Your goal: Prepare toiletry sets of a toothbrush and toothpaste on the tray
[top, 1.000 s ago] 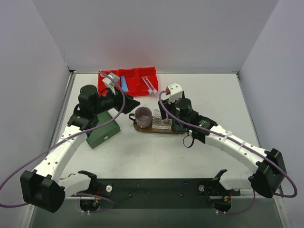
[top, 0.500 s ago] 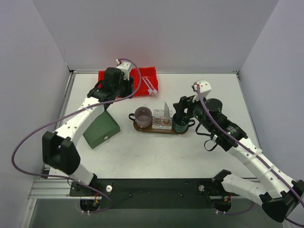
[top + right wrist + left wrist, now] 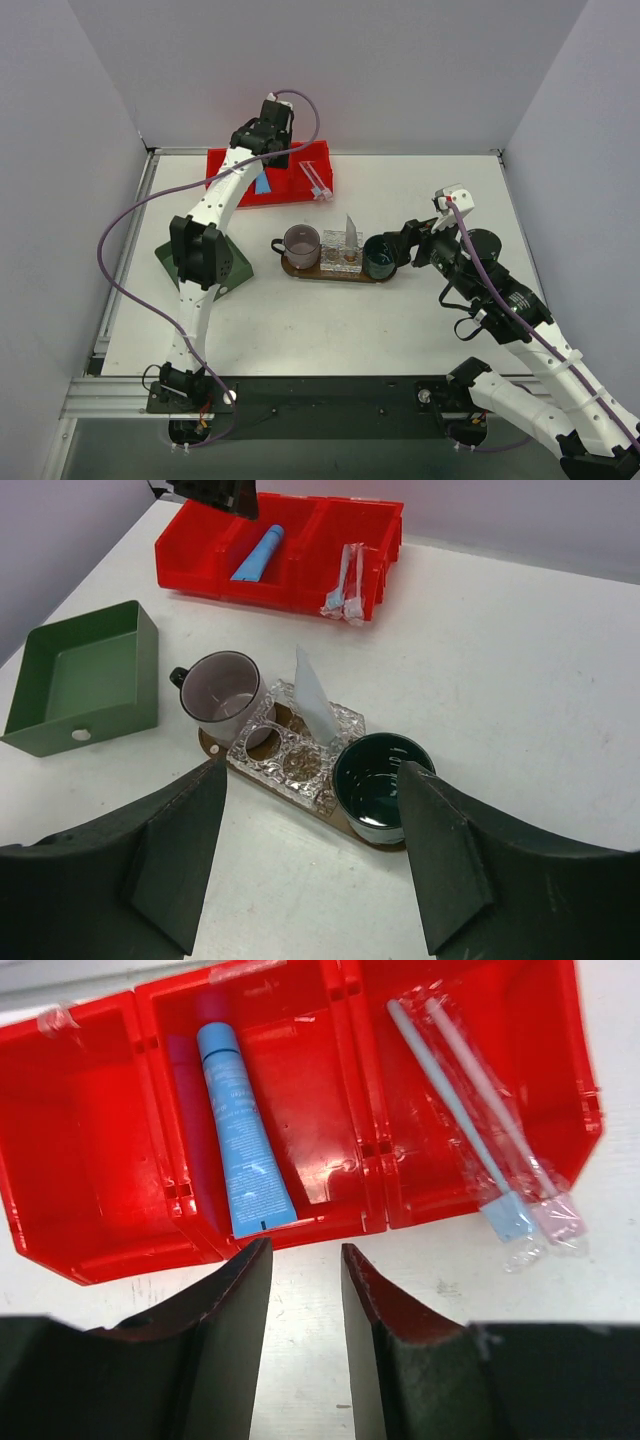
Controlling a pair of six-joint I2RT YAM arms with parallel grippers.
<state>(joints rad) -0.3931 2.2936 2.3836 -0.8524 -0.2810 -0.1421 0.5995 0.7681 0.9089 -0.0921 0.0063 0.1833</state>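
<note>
Blue toothpaste tube (image 3: 243, 1140) ahead of left claw (image 3: 305, 1250), untouched

Red bin (image 3: 200, 562), green box (image 3: 85, 685), lilac mug (image 3: 222, 690)

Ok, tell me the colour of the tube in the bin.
The tube is light blue; clearest in left wrist view.

The blue toothpaste tube (image 3: 243, 1130) lies flat in the middle compartment of the red bin (image 3: 90, 1250) at the tabletop's far edge, its crimped end towards the near wall. In the right compartment a pale blue toothbrush (image 3: 441, 1095) and a pink toothbrush (image 3: 503, 1125) lie side by side in clear wrap, heads overhanging the near rim. The dark brown oval tray (image 3: 330, 276) sits mid-tabletop. On it, what may be the white tube (image 3: 350, 234) stands upright in a clear holder (image 3: 340, 258).
</note>
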